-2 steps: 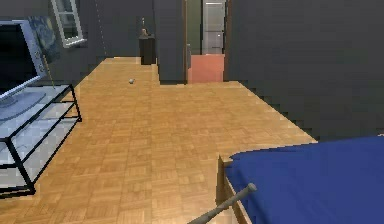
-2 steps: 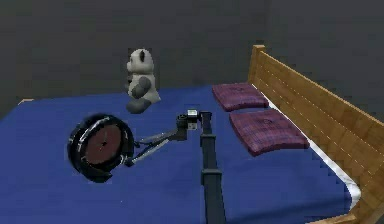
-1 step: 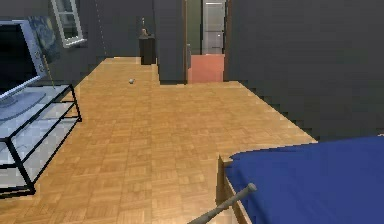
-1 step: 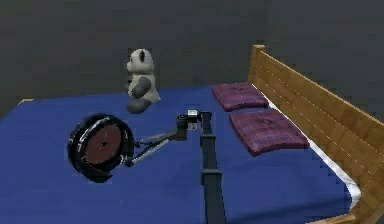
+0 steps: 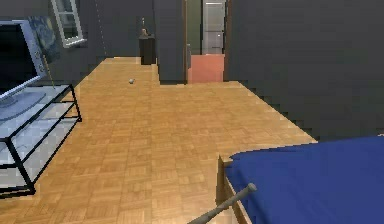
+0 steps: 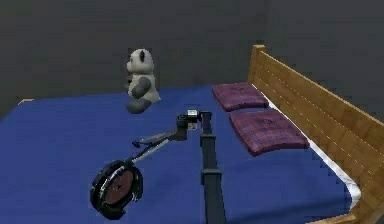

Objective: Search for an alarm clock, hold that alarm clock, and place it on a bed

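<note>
Arm side view, entry one: bed point(image 6: 60, 140), blue cover, is spreading wide across the frame, with a wooden headboard point(image 6: 310, 100) running along its right side. Entry two: alarm clock point(image 6: 118, 188), round and dark with a paler ring, is showing low at the left over the blue cover, right at the far end of my claw. Entry three: claw point(image 6: 140, 153), thin fingers, is reaching out leftward and downward from the arm point(image 6: 209, 165). I cannot tell whether it is holding the clock, since the cover is lying directly behind both and I am not seeing whether the clock is hanging free or resting. How the fingers are set I cannot tell either. Entry four: panda toy point(image 6: 141, 80) is sitting farther out on the cover, and two purple pillows point(image 6: 240, 96) are lying by the headboard, all well apart from the clock. Forward view, entry five: wooden floor point(image 5: 150, 130) and television point(image 5: 18, 55), neither concerning this step. Handling note: I am judging the step in hand to be the setting-down. I am wanting the clock's full weight on the mattress, well inside the edge, before letting go. I am then favouring a straight lift away, so the fingers are not dragging it, because a round body on a soft cover may be prone to rolling.
</note>
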